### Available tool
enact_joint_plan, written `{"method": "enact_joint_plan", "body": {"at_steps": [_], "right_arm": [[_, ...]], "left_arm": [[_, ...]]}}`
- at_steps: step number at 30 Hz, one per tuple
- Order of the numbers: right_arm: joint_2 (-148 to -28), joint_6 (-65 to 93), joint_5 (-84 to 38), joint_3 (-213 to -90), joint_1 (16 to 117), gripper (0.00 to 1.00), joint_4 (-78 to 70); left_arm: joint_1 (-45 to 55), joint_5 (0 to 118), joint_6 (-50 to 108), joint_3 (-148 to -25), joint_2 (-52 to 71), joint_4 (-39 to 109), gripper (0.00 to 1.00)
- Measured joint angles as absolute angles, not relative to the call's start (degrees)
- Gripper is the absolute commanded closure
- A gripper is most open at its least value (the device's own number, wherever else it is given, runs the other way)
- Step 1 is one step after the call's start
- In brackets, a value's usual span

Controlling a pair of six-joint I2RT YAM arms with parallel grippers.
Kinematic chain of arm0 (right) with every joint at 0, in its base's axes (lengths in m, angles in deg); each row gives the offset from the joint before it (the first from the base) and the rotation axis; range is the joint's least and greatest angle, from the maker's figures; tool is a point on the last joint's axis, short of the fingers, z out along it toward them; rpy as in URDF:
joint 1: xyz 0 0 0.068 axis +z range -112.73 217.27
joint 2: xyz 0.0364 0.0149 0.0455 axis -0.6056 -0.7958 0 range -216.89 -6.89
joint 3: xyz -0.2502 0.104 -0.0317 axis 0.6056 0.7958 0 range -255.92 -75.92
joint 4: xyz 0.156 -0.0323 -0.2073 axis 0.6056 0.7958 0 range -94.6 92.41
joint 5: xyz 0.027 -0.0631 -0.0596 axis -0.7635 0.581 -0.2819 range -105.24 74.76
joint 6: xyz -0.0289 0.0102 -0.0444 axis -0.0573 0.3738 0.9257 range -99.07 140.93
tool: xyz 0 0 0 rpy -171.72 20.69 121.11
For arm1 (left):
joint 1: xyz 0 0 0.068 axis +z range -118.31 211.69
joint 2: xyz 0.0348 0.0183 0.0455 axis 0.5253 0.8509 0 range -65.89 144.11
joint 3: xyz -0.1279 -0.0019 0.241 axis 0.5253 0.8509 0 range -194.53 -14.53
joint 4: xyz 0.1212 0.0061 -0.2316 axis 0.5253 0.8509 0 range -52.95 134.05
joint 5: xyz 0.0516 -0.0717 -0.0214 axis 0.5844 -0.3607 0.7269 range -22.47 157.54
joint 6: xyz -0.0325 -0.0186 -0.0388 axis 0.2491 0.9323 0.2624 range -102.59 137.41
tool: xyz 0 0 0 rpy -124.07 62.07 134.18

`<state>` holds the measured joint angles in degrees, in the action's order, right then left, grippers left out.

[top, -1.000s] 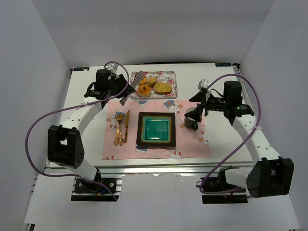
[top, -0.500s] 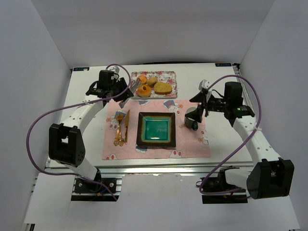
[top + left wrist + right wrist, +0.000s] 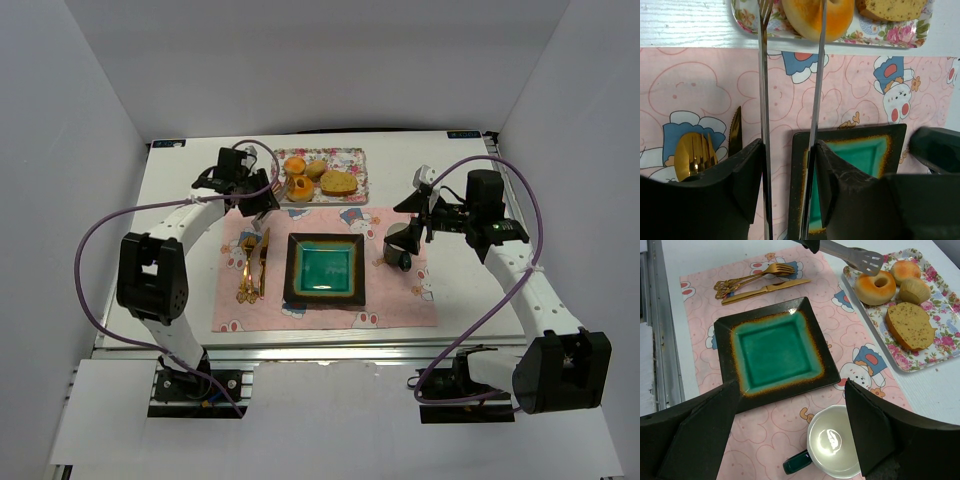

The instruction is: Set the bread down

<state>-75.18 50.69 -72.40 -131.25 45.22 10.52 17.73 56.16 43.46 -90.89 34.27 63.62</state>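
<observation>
A: Where's the bread?
B: On the tray (image 3: pixel 746 16): roll (image 3: pixel 892 7), ring bun (image 3: pixel 800 20), all cropped in the left wrist view.
A: And the left end effector (image 3: pixel 788 148)?
B: Clamps tongs (image 3: pixel 763 75) over that bun, contact unclear; right end effector (image 3: pixel 790 405) gapes, empty.

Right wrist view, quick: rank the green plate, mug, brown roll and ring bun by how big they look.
1. green plate
2. mug, though it sits nearest the camera, which flatters it
3. ring bun
4. brown roll, a little smaller than the bun
</observation>
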Motion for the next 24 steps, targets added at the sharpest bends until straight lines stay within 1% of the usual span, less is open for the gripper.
{"method": "enact_joint_plan", "body": {"at_steps": [18, 24], "right_arm": [[-75.2, 50.4, -72.4, -131.2, 44.8, 0.11, 10.4], [-75.2, 50.1, -72.4, -131.1, 44.8, 0.11, 10.2]], "left_arm": [[18.0, 53.9, 44.4, -92.3, 35.2, 62.7, 0.43], [18.1, 53.1, 44.7, -93.1, 37.7, 63.8, 0.43]]}}
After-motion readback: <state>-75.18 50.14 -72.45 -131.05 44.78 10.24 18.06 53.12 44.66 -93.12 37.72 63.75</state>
